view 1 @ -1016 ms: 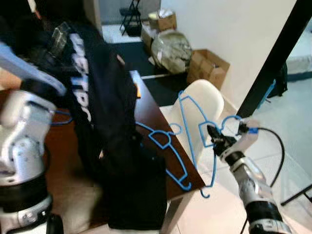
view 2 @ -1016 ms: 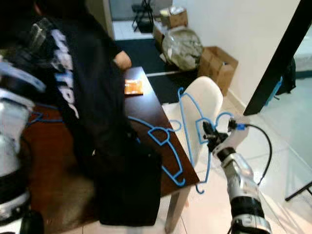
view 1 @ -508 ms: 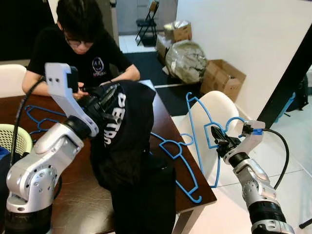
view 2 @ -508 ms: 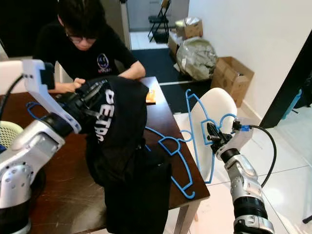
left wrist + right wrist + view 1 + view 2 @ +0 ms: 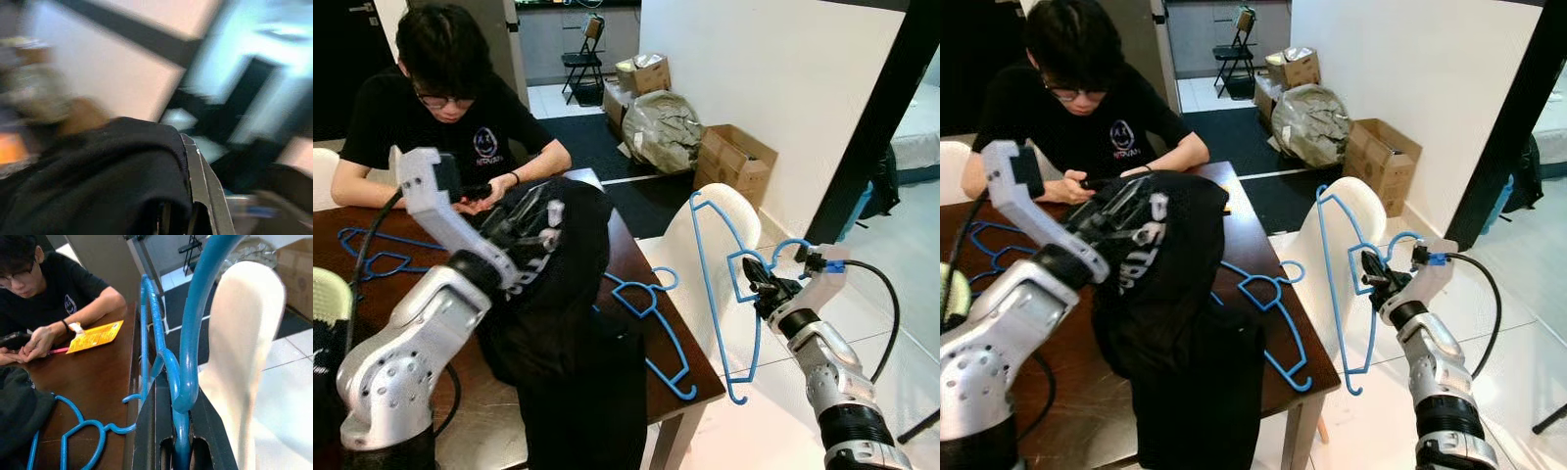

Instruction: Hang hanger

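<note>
A blue plastic hanger (image 5: pixel 724 284) hangs in the air beside the table's right edge, in front of a white chair (image 5: pixel 705 235). My right gripper (image 5: pixel 759 287) is shut on it near its hook; the right wrist view shows the hanger's bar (image 5: pixel 188 333) clamped between the fingers (image 5: pixel 146 431). My left gripper (image 5: pixel 521 230) is raised over the brown table (image 5: pixel 626 250), shut on a black shirt with white lettering (image 5: pixel 558 284) that drapes over it and hangs past the table's front edge. The cloth (image 5: pixel 98 176) hides most of the left fingers.
A second blue hanger (image 5: pixel 651 313) lies on the table's right part, a third (image 5: pixel 372 250) at the far left by a pale basket (image 5: pixel 325 294). A person in black (image 5: pixel 450 108) sits across the table. Cardboard boxes (image 5: pixel 734 157) and a bag line the white wall.
The head camera has shifted. My left arm has come down from close before the camera, carrying the shirt over the table. The right gripper keeps its hold on the hanger.
</note>
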Available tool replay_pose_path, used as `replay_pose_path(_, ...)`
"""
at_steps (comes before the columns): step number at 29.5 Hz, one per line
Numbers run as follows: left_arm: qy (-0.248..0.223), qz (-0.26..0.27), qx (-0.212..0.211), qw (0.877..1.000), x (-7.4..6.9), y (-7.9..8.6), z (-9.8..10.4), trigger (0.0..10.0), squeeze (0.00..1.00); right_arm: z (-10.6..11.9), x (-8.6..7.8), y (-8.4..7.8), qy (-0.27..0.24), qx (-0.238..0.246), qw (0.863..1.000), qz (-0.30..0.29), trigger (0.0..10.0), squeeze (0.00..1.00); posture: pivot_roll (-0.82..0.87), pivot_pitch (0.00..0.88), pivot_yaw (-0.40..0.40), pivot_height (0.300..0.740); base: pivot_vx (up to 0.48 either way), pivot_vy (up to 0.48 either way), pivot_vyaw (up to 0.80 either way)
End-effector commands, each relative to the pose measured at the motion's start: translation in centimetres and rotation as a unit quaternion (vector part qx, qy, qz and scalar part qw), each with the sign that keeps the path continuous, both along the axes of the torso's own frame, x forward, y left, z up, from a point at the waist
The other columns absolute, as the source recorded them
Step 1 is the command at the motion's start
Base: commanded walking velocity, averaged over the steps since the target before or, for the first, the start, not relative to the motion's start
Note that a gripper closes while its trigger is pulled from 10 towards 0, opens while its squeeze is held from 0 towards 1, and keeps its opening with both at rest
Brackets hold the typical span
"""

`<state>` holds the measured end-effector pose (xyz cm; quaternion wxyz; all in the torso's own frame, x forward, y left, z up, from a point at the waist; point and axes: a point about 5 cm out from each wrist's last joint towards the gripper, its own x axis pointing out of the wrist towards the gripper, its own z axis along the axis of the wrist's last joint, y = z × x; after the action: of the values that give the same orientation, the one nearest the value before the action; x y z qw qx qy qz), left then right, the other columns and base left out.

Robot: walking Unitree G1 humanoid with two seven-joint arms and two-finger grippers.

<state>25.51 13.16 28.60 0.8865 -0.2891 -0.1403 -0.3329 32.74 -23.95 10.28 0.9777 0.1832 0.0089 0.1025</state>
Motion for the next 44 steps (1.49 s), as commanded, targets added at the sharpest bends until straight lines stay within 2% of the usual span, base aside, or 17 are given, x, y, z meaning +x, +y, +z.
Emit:
replay_pose_path(1,-0.099,-0.108,-0.028,0.989,-2.5,-1.5,3.0,10.0,0.0,0.3,0.3,0.4,-0.007,0.0,1.0,0.003,10.0,0.0,0.05,0.0,-0.016,0.74,0.0,0.0,0.0)
replay_pose_path(9,-0.087,-0.143,-0.097,0.981,-3.4,-0.3,2.4,10.0,0.0,0.4,0.3,0.1,-0.01,0.004,1.0,-0.002,10.0,0.0,0.06,0.0,-0.014,0.74,0.0,0.0,0.0)
replay_pose_path(12,0.006,-0.092,-0.112,0.989,-2.3,1.5,-1.8,10.0,0.0,0.4,0.3,0.2,-0.01,0.005,1.0,-0.002,10.0,0.0,0.06,0.0,-0.018,0.74,0.0,0.0,0.0)
replay_pose_path(15,0.049,-0.06,-0.109,0.991,-2.0,2.4,-3.9,10.0,0.0,0.4,0.3,0.2,-0.01,0.006,1.0,-0.001,10.0,0.0,0.07,0.0,-0.021,0.74,0.0,0.0,0.0)
replay_pose_path(16,0.096,-0.011,-0.103,0.99,-1.6,3.6,-6.2,10.0,0.0,0.4,0.4,0.1,-0.01,0.006,1.0,-0.001,10.0,0.0,0.07,0.0,-0.024,0.74,0.0,0.0,0.0)
replay_pose_path(17,0.096,-0.011,-0.103,0.99,-1.6,3.6,-6.2,10.0,0.0,0.4,0.4,0.1,-0.01,0.006,1.0,-0.001,10.0,0.0,0.07,0.0,-0.024,0.74,0.0,0.0,0.0)
replay_pose_path(18,0.139,0.033,-0.104,0.984,-1.6,5.0,-8.3,10.0,0.0,0.4,0.4,0.1,-0.01,0.006,1.0,-0.001,10.0,0.0,0.07,0.0,-0.027,0.74,0.0,0.0,0.0)
replay_pose_path(19,0.139,0.033,-0.104,0.984,-1.6,5.0,-8.3,10.0,0.0,0.4,0.4,0.1,-0.01,0.006,1.0,-0.001,10.0,0.0,0.07,0.0,-0.027,0.74,0.0,0.0,0.0)
replay_pose_path(20,0.186,0.082,-0.089,0.975,-1.7,6.6,-10.6,10.0,0.0,0.4,0.4,0.1,-0.009,0.006,1.0,0.0,10.0,0.0,0.08,0.0,-0.03,0.74,0.0,0.0,0.0)
replay_pose_path(24,0.248,0.158,-0.057,0.954,-2.4,9.0,-13.9,10.0,0.0,0.4,0.5,0.1,-0.008,0.005,1.0,0.001,10.0,0.0,0.08,0.0,-0.034,0.74,0.0,0.0,0.0)
replay_pose_path(31,0.248,0.23,-0.03,0.941,-2.8,10.9,-14.2,10.0,0.0,0.4,0.5,0.0,-0.006,0.003,1.0,0.003,10.0,0.0,0.08,0.0,-0.043,0.74,0.0,0.0,0.0)
replay_pose_path(33,0.271,0.277,0.025,0.921,-3.1,11.9,-15.3,10.0,0.0,0.4,0.4,0.0,-0.005,0.001,1.0,0.004,10.0,0.0,0.08,0.0,-0.042,0.74,0.0,0.0,0.0)
replay_pose_path(34,0.271,0.277,0.025,0.921,-3.1,11.9,-15.3,10.0,0.0,0.4,0.4,0.0,-0.005,0.001,1.0,0.004,10.0,0.0,0.08,0.0,-0.042,0.74,0.0,0.0,0.0)
replay_pose_path(35,0.288,0.296,0.049,0.909,-3.4,12.4,-16.2,10.0,0.41,0.5,0.4,-0.1,-0.005,0.001,1.0,0.004,10.0,0.0,0.08,0.0,-0.043,0.74,0.0,0.0,0.0)
replay_pose_path(36,0.302,0.311,0.064,0.899,-3.8,12.8,-16.9,10.0,1.0,0.5,0.4,-0.1,-0.004,0.001,1.0,0.004,10.0,0.0,0.08,0.0,-0.043,0.74,0.0,0.0,0.0)
replay_pose_path(40,0.308,0.321,0.093,0.89,-4.5,13.3,-17.9,10.0,1.0,0.4,0.3,-0.2,-0.003,0.001,1.0,0.004,10.0,0.0,0.08,0.0,-0.046,0.74,0.0,0.0,0.0)
replay_pose_path(44,0.291,0.287,0.13,0.903,-5.0,13.2,-17.3,10.0,1.0,0.4,0.3,-0.3,-0.001,-0.001,1.0,0.007,10.0,0.0,0.08,0.0,-0.053,0.74,0.0,0.0,0.0)
